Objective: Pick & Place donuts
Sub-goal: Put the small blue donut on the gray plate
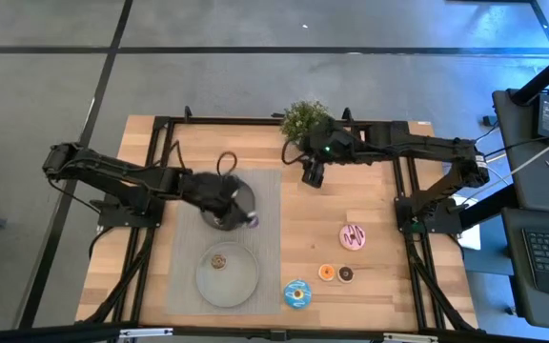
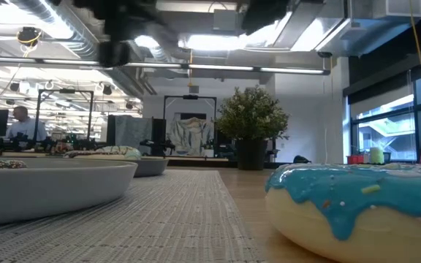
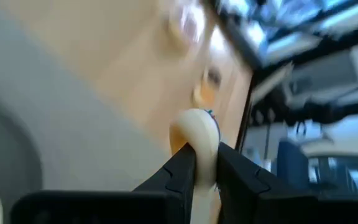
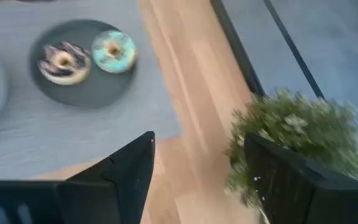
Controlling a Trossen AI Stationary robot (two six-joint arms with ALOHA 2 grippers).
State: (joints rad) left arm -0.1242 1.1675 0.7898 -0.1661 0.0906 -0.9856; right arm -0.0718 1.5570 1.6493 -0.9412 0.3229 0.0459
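Currently, the left gripper (image 3: 205, 163) is seen over the dark grey plate (image 1: 243, 195) at the far part of the grey placemat (image 1: 184, 286), its fingers (image 3: 179, 168) closed on the cream-coloured edge of a donut (image 3: 199, 134), which is pinched on edge between them. The donut held is a purple-glazed one, as is seen in the high view, though the glazed side is turned away in the left wrist view. In the right wrist view two donuts are shown lying side by side on that dark plate: a chocolate-and-white donut (image 4: 63, 62) and a green donut (image 4: 113, 51). On the lighter round plate (image 1: 241, 281) nearer the front edge a small brown donut (image 1: 219, 260) is seen. On the bare wood to the right of the mat a pink-striped donut (image 1: 353, 235) is found, with a mini orange donut (image 1: 326, 272) and a mini dark brown donut (image 1: 346, 274) just beside each other closer to the front, and a blue donut (image 1: 296, 293) by the mat's corner. The right gripper (image 4: 197, 168) is held empty near the potted plant (image 1: 303, 119) at the back of the table, its fingers partly open.
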